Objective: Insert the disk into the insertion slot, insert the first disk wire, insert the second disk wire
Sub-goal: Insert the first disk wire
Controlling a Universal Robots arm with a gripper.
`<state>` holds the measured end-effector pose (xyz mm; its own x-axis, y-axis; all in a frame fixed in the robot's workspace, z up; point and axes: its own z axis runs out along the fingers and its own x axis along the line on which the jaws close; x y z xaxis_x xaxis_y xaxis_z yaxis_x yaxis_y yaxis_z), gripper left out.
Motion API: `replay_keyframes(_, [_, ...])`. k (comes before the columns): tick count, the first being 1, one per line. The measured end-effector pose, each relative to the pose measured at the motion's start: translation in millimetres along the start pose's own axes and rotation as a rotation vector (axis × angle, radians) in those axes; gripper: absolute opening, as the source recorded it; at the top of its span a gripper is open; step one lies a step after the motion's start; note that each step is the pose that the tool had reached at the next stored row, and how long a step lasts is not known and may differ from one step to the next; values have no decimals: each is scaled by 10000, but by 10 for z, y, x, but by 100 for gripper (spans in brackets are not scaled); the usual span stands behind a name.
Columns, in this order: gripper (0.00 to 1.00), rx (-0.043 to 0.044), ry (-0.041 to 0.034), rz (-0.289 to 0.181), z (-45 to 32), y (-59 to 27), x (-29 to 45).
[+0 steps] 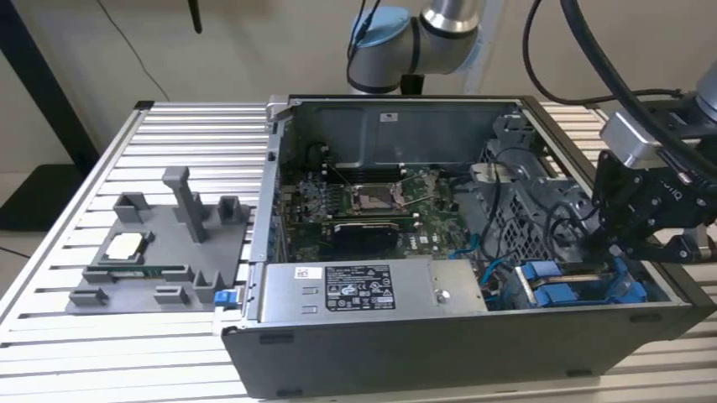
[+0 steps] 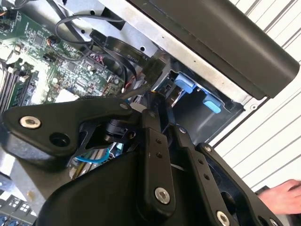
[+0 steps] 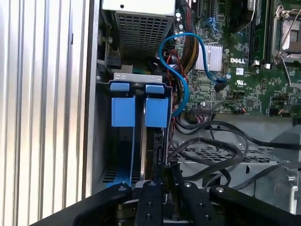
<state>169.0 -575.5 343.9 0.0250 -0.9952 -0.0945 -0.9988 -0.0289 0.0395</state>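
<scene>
Slatted aluminium desk (image 1: 168,134) carrying an open black computer case (image 1: 448,353), with the arm at the drive bay.
I see the black gripper (image 3: 164,172) hanging at the rectangular grey insertion slot (image 3: 102,141) with blue plastic clips, in the case corner at the exterior view's right. Its fingers are drawn close together; I cannot tell whether anything sits between them. The flat silver-grey disk (image 3: 153,141) in its bright blue carrier frame stands on edge inside the slot, just beside the fingertips. A person's hand (image 2: 282,193) lies outside the case.
</scene>
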Motion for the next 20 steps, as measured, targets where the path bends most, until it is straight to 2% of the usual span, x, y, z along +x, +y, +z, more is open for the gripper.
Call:
replay_keyframes(9, [19,36,2,382,18,-20,5])
replay_keyframes(20, [19,42,6,451,21,-16,18])
